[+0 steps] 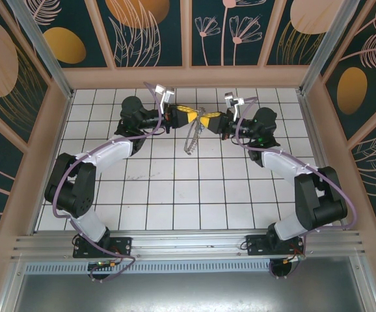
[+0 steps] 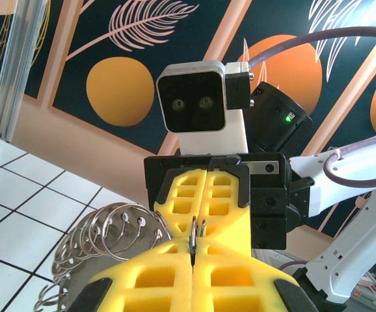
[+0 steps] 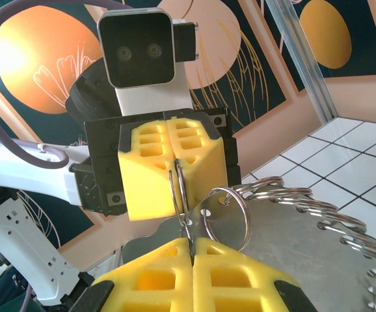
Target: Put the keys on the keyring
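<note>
Both grippers meet tip to tip above the far middle of the table. My left gripper (image 1: pixel 194 117) (image 2: pixel 193 252) is shut on a small silver ring (image 2: pixel 193 234). Facing it, my right gripper (image 1: pixel 205 120) (image 3: pixel 190 243) is shut on the same small ring (image 3: pixel 178 188), which passes through a hole in the keyring's rim. The keyring (image 1: pixel 191 140) (image 3: pixel 292 244) hangs below the grippers; close up it is a flat silvery plate with rim holes carrying several silver rings (image 2: pixel 103 231). The blue-headed key is mostly out of view.
White tiled floor (image 1: pixel 175 188) spreads in front of the grippers. Tan walls with dark floral panels (image 1: pixel 155 26) close in the back and sides. The arm bases (image 1: pixel 103 244) stand on the rail at the near edge.
</note>
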Motion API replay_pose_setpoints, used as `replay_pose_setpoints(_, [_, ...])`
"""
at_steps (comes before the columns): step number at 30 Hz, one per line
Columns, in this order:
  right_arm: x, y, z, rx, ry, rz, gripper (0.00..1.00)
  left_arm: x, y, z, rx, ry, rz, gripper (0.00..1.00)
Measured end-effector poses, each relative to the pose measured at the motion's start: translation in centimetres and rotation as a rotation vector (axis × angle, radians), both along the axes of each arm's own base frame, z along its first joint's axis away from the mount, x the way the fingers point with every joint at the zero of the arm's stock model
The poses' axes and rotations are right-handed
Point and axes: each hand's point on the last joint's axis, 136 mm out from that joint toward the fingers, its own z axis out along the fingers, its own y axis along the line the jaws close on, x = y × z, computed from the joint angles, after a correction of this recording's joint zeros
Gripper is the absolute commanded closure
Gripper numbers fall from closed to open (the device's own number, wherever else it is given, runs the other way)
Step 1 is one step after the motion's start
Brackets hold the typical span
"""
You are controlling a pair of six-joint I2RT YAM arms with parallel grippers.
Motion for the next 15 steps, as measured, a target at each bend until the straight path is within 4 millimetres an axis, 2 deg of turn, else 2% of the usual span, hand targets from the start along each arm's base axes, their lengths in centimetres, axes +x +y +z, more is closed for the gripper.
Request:
replay_pose_setpoints(10, [-0.1,0.9,-0.1,-0.02,0.003,0.015,1.0,0.1,0.1,0.1,-0.005,0.004,0.004,1.0])
replay_pose_setpoints(14, [0.0,1.1,-0.3,-0.035,0.001,0.013,0.73,0.3,0.2,0.2,-0.007,0.008,0.014,1.0])
replay_pose_setpoints(15, [-0.1,1.3,-0.5,-0.043,0.007,0.017,0.69,0.4,0.2,0.2,-0.009,0.008,0.02,1.0])
